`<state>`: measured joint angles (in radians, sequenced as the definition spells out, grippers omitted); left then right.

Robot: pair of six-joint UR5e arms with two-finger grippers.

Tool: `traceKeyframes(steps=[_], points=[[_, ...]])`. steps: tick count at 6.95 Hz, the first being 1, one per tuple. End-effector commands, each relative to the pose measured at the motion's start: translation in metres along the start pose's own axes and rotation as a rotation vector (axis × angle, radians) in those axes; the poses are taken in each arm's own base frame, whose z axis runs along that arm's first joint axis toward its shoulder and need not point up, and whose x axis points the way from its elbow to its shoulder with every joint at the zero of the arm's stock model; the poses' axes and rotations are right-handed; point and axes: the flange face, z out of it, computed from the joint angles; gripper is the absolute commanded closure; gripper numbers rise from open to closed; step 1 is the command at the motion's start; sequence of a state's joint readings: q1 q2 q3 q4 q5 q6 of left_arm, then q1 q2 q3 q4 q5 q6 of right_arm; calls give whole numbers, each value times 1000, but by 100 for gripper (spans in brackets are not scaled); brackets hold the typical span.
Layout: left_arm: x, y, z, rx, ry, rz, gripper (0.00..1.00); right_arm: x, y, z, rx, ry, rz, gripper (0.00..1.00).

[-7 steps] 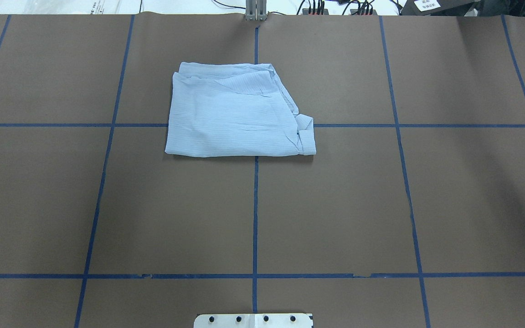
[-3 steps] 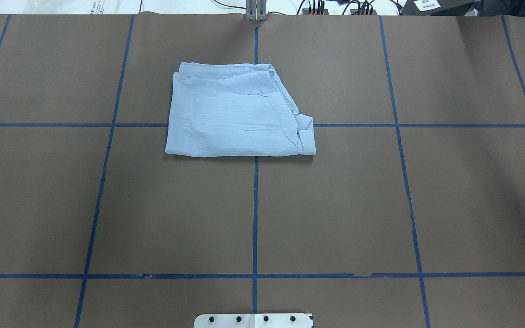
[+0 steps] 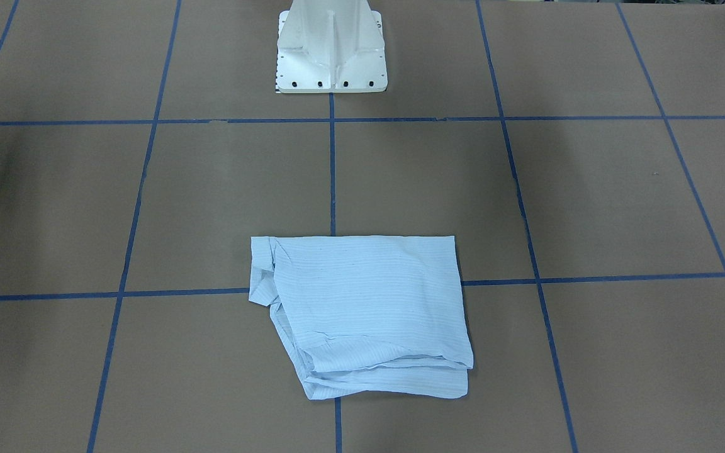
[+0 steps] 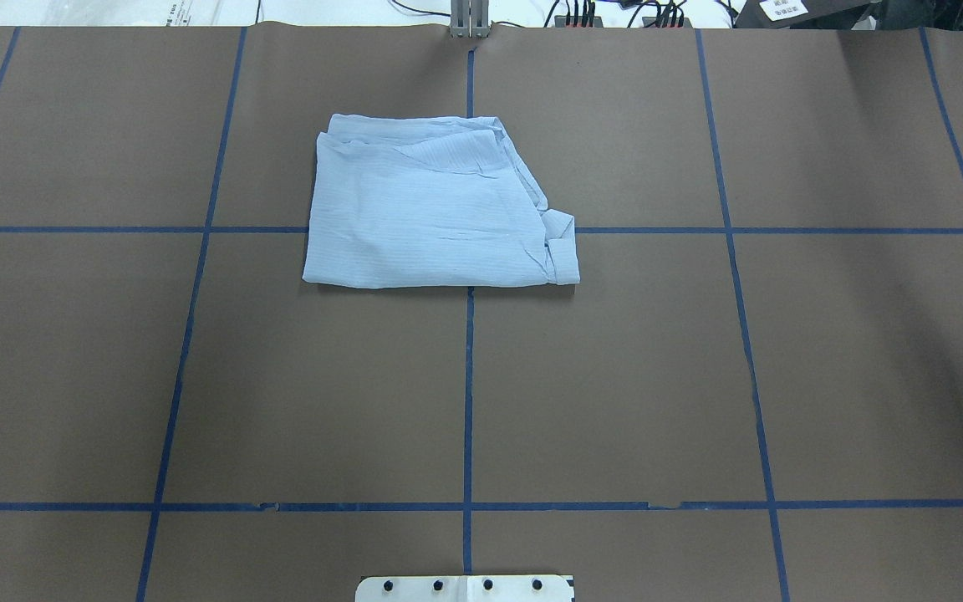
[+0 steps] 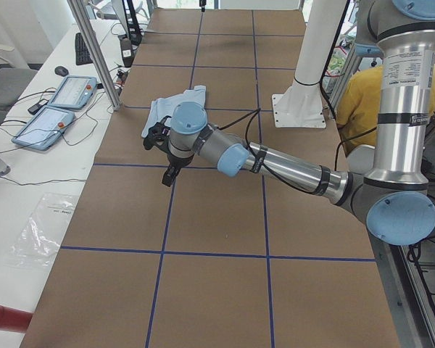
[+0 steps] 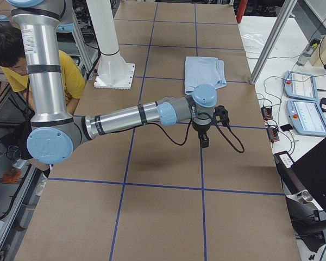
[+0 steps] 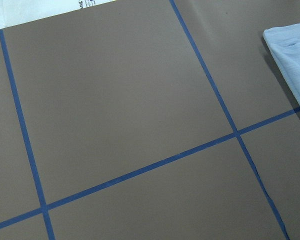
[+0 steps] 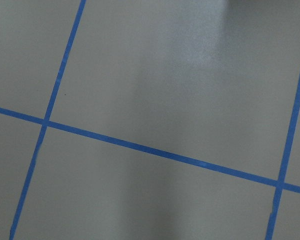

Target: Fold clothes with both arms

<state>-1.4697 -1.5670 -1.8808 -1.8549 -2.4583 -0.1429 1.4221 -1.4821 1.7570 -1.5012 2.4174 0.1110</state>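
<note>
Below my left tool (image 5: 167, 175) and right tool (image 6: 204, 141): brown bench (image 4: 615, 376), blue tape (image 4: 468, 401); shirt (image 4: 423, 217) lies apart from both. Both tools are empty; I can't tell whether either is open or closed.

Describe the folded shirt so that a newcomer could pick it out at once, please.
On the brown table gridded with blue tape, start at the white pedestal base and follow the centre tape line away from it. The shirt lies over the second crossing, folded into a rough rectangle. It is the only light-blue, finely striped cloth on the plain brown surface.
</note>
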Motion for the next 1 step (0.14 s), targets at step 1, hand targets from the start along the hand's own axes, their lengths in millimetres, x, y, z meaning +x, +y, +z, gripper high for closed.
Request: traceKeyframes(steps=[1], points=[[0, 0, 0, 1, 1, 2, 0, -1, -1, -1, 9, -1, -11, 0]])
